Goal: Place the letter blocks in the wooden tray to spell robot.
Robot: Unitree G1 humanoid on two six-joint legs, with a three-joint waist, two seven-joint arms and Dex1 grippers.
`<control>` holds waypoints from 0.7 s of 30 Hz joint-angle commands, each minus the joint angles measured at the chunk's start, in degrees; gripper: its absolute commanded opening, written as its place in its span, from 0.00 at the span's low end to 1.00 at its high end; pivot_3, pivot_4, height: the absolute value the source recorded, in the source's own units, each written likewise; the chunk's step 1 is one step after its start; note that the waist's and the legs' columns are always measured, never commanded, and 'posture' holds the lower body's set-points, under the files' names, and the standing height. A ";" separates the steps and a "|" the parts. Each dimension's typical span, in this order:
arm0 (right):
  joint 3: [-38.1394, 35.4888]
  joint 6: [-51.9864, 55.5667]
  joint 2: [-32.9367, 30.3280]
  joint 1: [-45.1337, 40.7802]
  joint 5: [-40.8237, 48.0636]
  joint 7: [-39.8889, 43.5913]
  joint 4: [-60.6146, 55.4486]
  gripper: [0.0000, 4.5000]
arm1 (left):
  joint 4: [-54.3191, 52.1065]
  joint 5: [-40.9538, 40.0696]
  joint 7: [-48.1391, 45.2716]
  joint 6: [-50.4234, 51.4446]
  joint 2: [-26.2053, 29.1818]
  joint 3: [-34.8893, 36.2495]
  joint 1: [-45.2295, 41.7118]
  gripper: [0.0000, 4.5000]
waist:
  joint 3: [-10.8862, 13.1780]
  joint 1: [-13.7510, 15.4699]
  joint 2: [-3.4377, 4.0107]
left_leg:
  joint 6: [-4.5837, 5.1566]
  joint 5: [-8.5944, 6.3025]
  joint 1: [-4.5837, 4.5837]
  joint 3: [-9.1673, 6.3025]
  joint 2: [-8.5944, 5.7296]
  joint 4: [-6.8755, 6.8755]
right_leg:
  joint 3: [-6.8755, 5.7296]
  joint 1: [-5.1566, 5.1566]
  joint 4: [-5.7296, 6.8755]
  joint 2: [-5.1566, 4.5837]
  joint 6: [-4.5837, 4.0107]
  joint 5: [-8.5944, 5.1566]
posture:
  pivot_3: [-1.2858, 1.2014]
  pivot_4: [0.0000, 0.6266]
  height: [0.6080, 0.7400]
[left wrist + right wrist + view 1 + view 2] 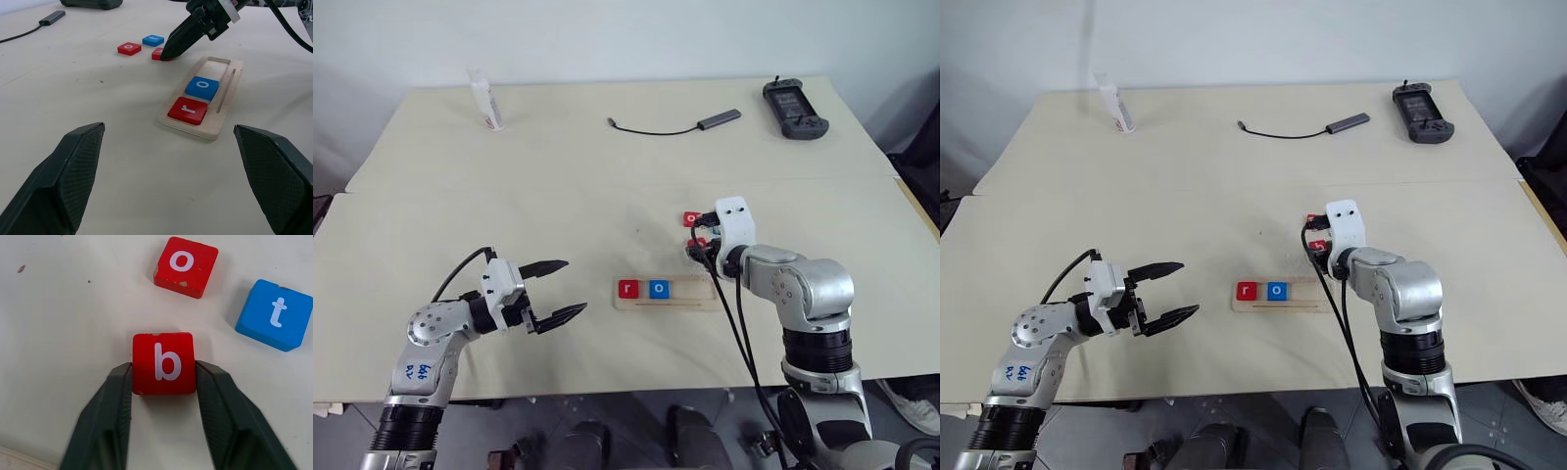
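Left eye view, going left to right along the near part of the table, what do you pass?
Left pincer → red r block → blue o block, both in the wooden tray → right pincer, closed on the red b block.

Red b block (163,363) — blue t block (274,315) — white letters.
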 commanded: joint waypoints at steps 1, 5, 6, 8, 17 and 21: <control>-0.78 -0.03 -0.88 0.91 0.10 0.74 -2.04 0.32 | -1.78 -0.58 -1.02 -0.92 0.27 -0.33 -0.46 1.00 | 0.00 0.00 0.00 | 0.00 0.00 0.00 0.00 0.00 0.00 | 0.00 0.00 0.00 0.00 0.00 0.00 | 0.52 0.24 1.00; -2.58 -0.35 -4.11 2.42 0.98 2.83 -6.33 0.32 | -0.78 -0.28 -2.99 -2.19 -0.30 -2.09 -1.66 1.00 | 0.00 0.28 0.00 | 0.00 0.00 0.00 0.00 -0.03 0.00 | 0.00 0.01 -0.01 -0.02 0.00 0.00 | 0.52 0.24 1.00; -3.45 0.32 -5.70 3.46 1.25 3.52 -8.09 0.32 | -0.16 -0.40 -3.49 -2.35 -0.69 -2.63 -2.44 1.00 | 0.00 0.39 0.00 | 0.01 0.00 0.00 0.00 -0.04 0.00 | 0.00 0.02 -0.02 -0.03 0.00 0.00 | 0.52 0.24 1.00; -4.97 1.92 -8.12 5.42 1.76 4.44 -11.28 0.32 | 0.92 -0.47 -4.25 -2.64 -1.28 -3.44 -3.77 1.00 | 0.00 0.47 0.00 | 0.03 -0.01 -0.01 -0.03 -0.08 0.01 | -0.01 0.04 -0.04 -0.06 0.00 0.00 | 0.52 0.24 1.00; -15.32 15.11 -7.12 19.28 1.01 2.56 -31.26 0.32 | 5.25 -0.08 -6.99 -3.56 -3.49 -6.25 -7.37 1.00 | -0.01 0.26 0.01 | 0.01 -0.01 -0.03 0.15 0.05 -0.07 | 0.09 -0.11 -0.02 0.02 0.00 0.00 | 0.52 0.24 1.00; -15.06 14.85 -4.17 24.17 -1.60 -0.57 -34.62 0.32 | 5.89 -0.43 -7.58 -3.38 -3.95 -6.50 -7.96 1.00 | -0.01 0.31 0.02 | 0.02 -0.01 -0.03 0.18 -0.02 -0.02 | 0.14 -0.11 0.02 -0.02 0.01 0.01 | 0.52 0.24 1.00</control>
